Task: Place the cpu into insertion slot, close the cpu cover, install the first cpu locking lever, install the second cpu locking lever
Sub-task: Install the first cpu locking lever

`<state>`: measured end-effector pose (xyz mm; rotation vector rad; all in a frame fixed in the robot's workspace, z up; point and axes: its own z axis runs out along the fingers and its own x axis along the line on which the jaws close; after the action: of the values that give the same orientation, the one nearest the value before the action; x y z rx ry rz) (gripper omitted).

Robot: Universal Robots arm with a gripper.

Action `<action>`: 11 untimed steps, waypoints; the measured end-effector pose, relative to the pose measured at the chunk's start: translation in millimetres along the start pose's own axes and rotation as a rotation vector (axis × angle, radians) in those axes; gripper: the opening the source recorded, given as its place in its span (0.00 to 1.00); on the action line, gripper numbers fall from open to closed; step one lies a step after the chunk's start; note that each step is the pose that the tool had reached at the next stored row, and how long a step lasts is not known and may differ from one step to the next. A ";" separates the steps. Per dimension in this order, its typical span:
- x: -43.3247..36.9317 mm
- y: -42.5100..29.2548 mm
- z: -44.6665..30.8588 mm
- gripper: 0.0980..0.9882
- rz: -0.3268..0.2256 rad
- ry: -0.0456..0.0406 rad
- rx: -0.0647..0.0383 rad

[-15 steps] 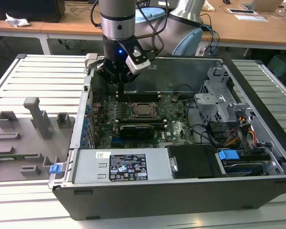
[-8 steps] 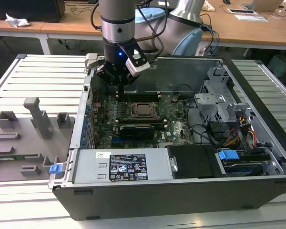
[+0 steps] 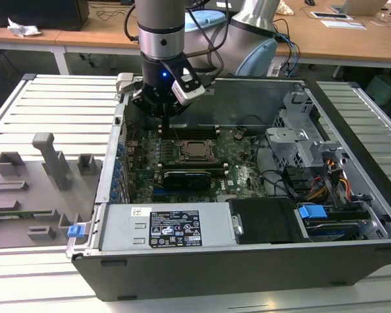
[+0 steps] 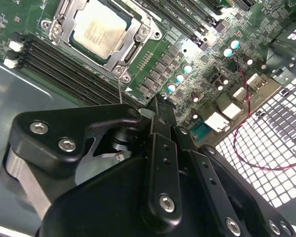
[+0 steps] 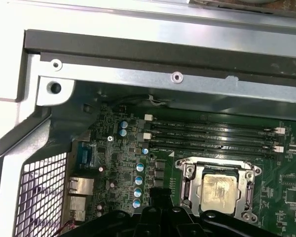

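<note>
The cpu (image 3: 195, 150) (image 4: 98, 32) (image 5: 219, 190), silvery on top, lies flat in the insertion slot (image 5: 183, 193) on the green motherboard. The cpu cover (image 4: 134, 43) (image 5: 188, 170), a metal frame, lies down around the chip. My gripper (image 3: 166, 120) (image 4: 159, 101) (image 5: 160, 193) hangs just above the board, beside the socket corner, toward the exterior view's left and back. Its fingers look shut with nothing between them. A thin metal rod (image 4: 120, 89) stands up from that socket corner close to the fingertips.
Black memory slots (image 5: 212, 133) (image 4: 64, 69) run along the socket. A black graphics card (image 3: 189, 176) lies in front of the socket. The case's back wall (image 5: 153, 74), a drive cage (image 3: 300, 140) and the power supply (image 3: 173, 228) hem the board. Grey fixtures (image 3: 45, 163) stand outside the case.
</note>
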<state>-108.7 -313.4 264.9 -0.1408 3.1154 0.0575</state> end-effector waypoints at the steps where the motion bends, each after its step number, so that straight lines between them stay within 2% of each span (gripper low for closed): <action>1: 0.0 0.1 0.2 0.01 0.000 -0.0001 0.000; 7: -0.3 3.8 1.3 0.01 0.000 0.0001 0.000; 11: -0.9 10.4 3.3 0.01 0.000 0.0000 0.000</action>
<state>-108.7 -302.9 262.0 -0.1409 3.1154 0.0574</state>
